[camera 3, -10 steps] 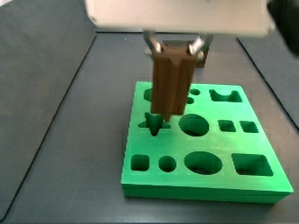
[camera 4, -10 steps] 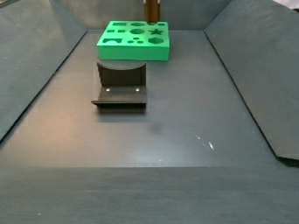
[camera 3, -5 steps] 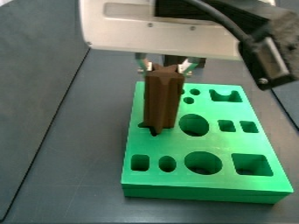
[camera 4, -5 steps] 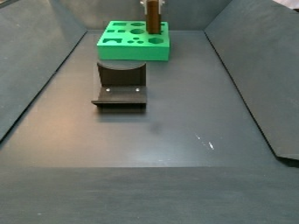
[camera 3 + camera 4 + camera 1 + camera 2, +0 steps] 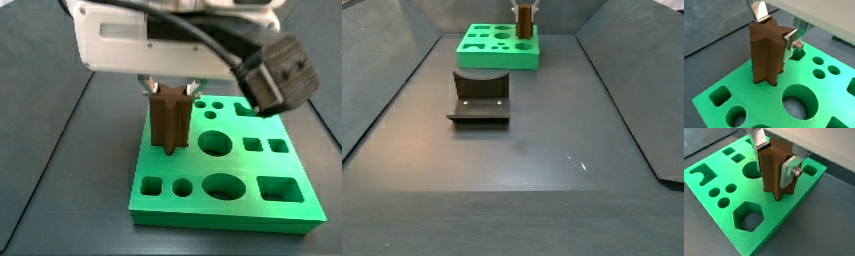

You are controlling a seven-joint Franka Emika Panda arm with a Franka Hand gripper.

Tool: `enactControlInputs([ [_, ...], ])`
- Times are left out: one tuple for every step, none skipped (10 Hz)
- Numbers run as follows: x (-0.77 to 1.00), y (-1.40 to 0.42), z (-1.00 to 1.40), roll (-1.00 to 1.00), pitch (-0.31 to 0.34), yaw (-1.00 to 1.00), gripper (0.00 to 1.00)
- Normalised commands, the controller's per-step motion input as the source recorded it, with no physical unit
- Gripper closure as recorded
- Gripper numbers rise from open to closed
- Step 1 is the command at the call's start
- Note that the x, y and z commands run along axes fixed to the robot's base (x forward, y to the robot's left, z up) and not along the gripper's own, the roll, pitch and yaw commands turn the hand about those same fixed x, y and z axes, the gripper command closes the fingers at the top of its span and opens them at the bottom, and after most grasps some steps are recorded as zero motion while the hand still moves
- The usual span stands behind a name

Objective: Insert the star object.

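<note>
The tool (image 5: 775, 25) is closed on the upper part of the star object (image 5: 766, 52), a silver finger (image 5: 789, 170) pressed flat against each side. The brown ridged prism stands upright, its lower end in a hole of the green board (image 5: 711, 190). In a side view the board (image 5: 480, 55) sits at 12 o'clock on the dark surface (image 5: 516, 190), with the fixture (image 5: 480, 100) just beside it toward 6 o'clock.
</note>
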Motion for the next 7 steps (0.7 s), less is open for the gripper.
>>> enactControlInputs([
  [0.07,0.00,-0.83,0.28,0.000,-0.05,1.00],
  [0.04,-0.03,-1.00,0.16,-0.019,0.00,1.00],
  [0.04,-0.02,-1.00,0.16,-0.014,0.00,1.00],
  [0.03,-0.05,-1.00,0.15,-0.010,0.00,1.00],
  [-0.27,0.00,-0.67,0.11,-0.263,0.00,1.00],
  [-0.03,0.00,0.00,0.00,-0.030,0.00,1.00],
  [0.05,0.00,0.00,0.00,0.000,0.05,1.00],
])
